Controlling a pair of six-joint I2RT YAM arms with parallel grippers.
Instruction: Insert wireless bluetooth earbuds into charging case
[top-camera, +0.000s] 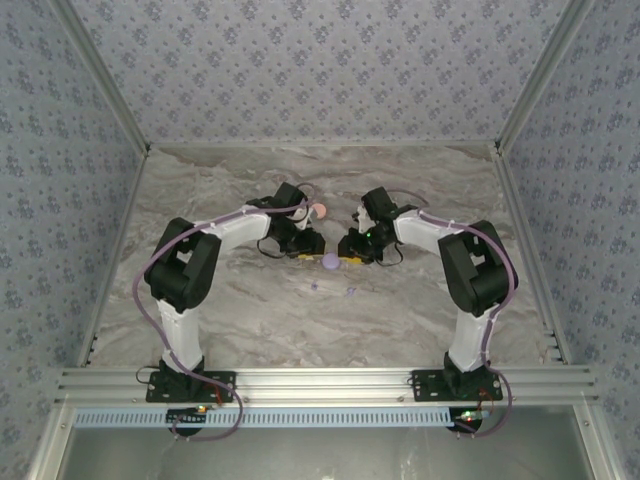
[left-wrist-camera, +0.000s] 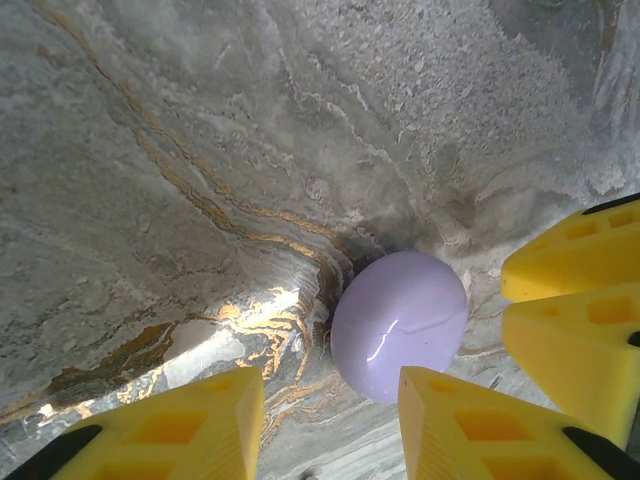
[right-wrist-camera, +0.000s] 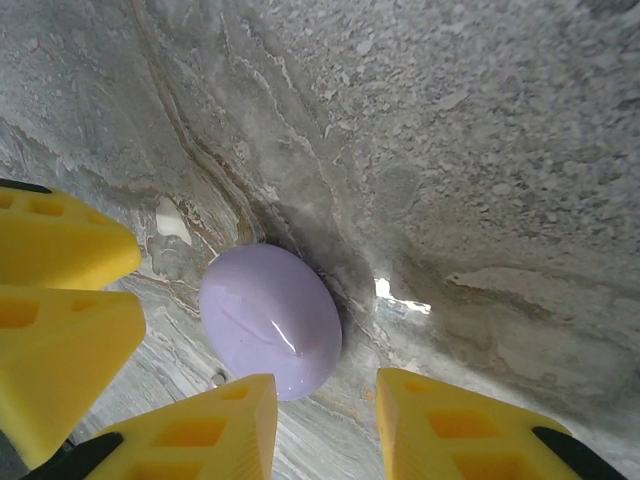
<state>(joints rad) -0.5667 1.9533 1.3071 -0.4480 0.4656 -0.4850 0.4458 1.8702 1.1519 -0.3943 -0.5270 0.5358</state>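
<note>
A glossy lilac oval charging case (top-camera: 330, 261) lies shut on the marble table between my two grippers. My left gripper (top-camera: 308, 254) is open, its yellow fingertips just short of the case (left-wrist-camera: 400, 322), which sits ahead of the right finger (left-wrist-camera: 470, 425); nothing is between the jaws (left-wrist-camera: 330, 430). My right gripper (top-camera: 351, 257) is open too (right-wrist-camera: 325, 425), with the case (right-wrist-camera: 270, 318) ahead of its left finger (right-wrist-camera: 205, 430). Two tiny pale lilac earbuds (top-camera: 313, 286) (top-camera: 350, 292) lie loose on the table nearer the arm bases.
A salmon-pink disc (top-camera: 320, 210) lies behind the left wrist. The opposite gripper's yellow fingers (left-wrist-camera: 580, 300) (right-wrist-camera: 60, 300) crowd each wrist view's edge. Patterned walls (top-camera: 60, 200) close in the table on three sides.
</note>
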